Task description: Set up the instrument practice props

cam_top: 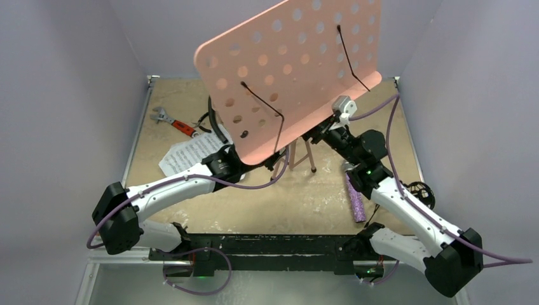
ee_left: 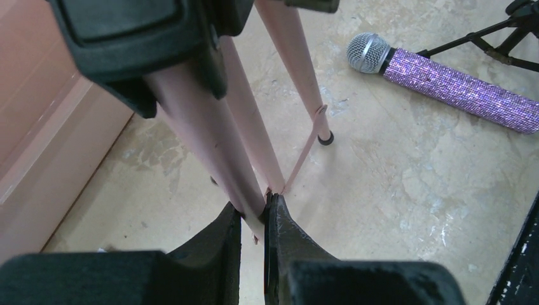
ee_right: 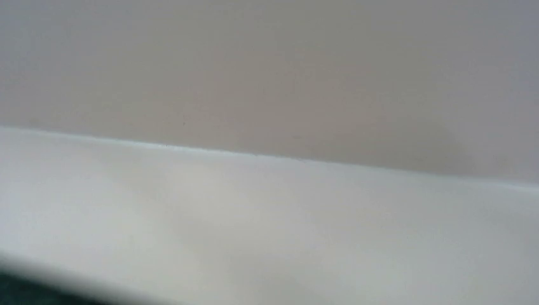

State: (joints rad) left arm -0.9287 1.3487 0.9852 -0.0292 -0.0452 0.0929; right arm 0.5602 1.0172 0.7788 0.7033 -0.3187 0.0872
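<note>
Finding: my left gripper (ee_left: 264,213) has its jaws pinching the music stand (cam_top: 292,70) low on its pink tube, at table centre. My right gripper (cam_top: 321,132) is behind the tray's lower edge, and I cannot tell how its jaws stand.

Risk: the stand looks top-heavy. If my low pinch slips, it could topple onto the microphone (cam_top: 354,198) at 4 o'clock or the sheet music (cam_top: 187,152) at 9 o'clock.
</note>
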